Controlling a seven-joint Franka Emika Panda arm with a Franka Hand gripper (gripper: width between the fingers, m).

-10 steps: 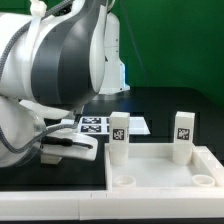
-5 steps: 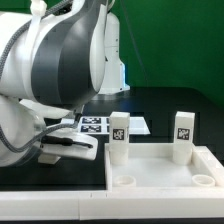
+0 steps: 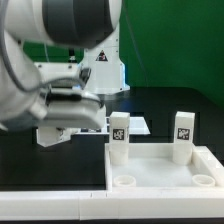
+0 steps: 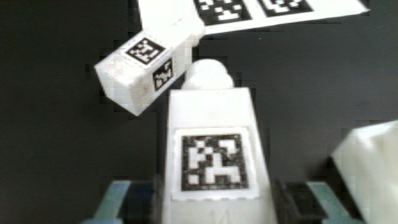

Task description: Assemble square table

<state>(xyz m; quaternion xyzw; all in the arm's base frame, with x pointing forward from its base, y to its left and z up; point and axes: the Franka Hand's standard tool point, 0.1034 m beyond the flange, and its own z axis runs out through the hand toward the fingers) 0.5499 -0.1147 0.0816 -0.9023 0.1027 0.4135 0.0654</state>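
Note:
In the wrist view a white leg [image 4: 214, 140] with a black-and-white tag lies lengthwise between my gripper [image 4: 217, 198] fingers. The jaws are closed on the leg, and the dark surface shows on both sides of it. A second tagged leg [image 4: 146, 68] lies just beyond it, tilted. A corner of the white tabletop [image 4: 370, 165] shows at the side. In the exterior view the tabletop [image 3: 150, 152] sits at the lower right. Two legs [image 3: 119, 138] [image 3: 183, 136] stand upright in its far corner sockets. My gripper's fingers are hidden behind the arm there.
The marker board [image 4: 249, 12] lies past the loose legs and shows partly behind the standing leg in the exterior view [image 3: 138, 125]. The arm's bulk [image 3: 60, 60] fills the exterior view's left. A white ledge [image 3: 50, 205] runs along the front.
The arm has risen, its hand now covering part of the marker board. The tabletop and its two standing legs have not moved.

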